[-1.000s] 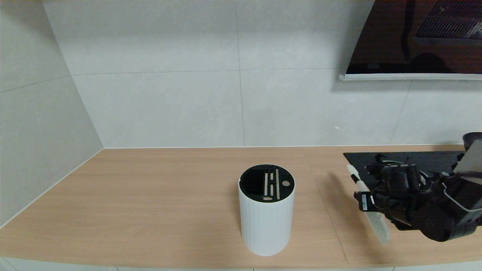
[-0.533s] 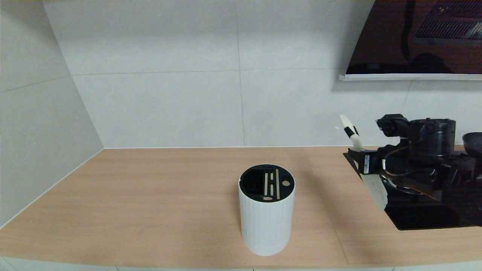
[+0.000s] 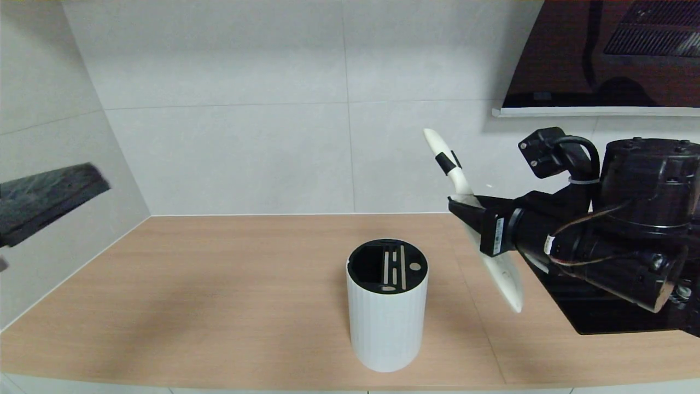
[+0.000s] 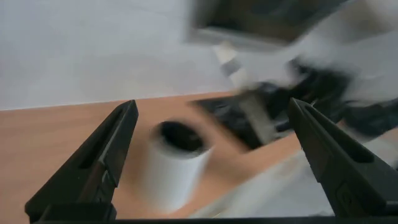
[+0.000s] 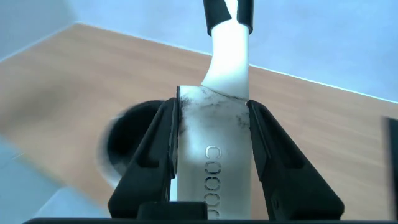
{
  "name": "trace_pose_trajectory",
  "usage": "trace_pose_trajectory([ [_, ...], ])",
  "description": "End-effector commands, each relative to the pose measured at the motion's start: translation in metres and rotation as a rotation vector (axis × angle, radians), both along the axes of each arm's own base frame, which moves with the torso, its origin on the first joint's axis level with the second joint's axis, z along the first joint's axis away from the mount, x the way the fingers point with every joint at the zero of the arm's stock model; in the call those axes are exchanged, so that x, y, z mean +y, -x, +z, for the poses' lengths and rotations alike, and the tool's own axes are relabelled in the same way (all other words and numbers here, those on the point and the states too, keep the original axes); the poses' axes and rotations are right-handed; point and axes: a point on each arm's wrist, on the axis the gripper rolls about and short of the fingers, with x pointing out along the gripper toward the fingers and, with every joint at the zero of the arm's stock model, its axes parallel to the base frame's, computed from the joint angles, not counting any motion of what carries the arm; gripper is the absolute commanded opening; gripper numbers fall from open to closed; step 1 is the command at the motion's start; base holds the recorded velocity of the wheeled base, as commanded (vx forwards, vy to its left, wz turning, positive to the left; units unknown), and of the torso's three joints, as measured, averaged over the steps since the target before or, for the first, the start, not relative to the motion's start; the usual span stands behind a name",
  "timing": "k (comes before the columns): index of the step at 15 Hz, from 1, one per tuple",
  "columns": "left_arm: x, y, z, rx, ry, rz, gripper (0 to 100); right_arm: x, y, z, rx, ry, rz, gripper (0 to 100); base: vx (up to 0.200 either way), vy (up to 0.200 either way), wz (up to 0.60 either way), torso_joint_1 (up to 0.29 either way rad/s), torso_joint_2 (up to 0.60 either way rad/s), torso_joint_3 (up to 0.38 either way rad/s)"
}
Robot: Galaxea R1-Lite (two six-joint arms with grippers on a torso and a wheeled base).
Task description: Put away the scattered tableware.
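Wooden counter (image 3: 219, 284), white holder (image 3: 387, 317) | right gripper (image 3: 471, 219) clamps white knife (image 3: 503, 276) | left gripper (image 4: 211, 109) wide

A wooden countertop (image 3: 219, 284) is running across the lower half of the head view and is meeting the tiled wall at the back. A white ribbed holder (image 3: 387, 323) is standing upright on it, a little right of center, near the front edge. Its black top (image 3: 387, 264) is showing several slots. A black cooktop (image 3: 607, 320) is lying flat at the lower right, apart from the holder.
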Motion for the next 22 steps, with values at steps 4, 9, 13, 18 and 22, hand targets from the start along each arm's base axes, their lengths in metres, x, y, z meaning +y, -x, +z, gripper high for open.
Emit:
trace_pose_trajectory([
  [4,-0.06,-0.085,-0.046,0.359,0.083,-0.18,100,0.022,0.022,-0.003,0.006,0.003,0.086,0,0.0,0.0,0.0,0.0,0.0,0.0],
  [9,-0.08,-0.101,-0.051,0.47,0.236,-0.212,100,0.055,0.051,-0.014,0.013,0.013,0.2,0,0.0,0.0,0.0,0.0,0.0,0.0],
  [13,-0.105,-0.106,-0.067,0.453,0.172,-0.175,100,0.075,0.055,-0.028,-0.011,-0.009,0.246,0,0.0,0.0,0.0,0.0,0.0,0.0],
  [18,-0.114,-0.101,-0.081,0.377,0.165,-0.207,100,0.081,0.059,-0.027,0.026,-0.064,0.268,0,0.0,0.0,0.0,0.0,0.0,0.0],
  [22,-0.118,-0.101,-0.084,0.36,0.164,-0.22,100,0.085,0.063,-0.028,0.033,-0.08,0.287,0,0.0,0.0,0.0,0.0,0.0,0.0],
])
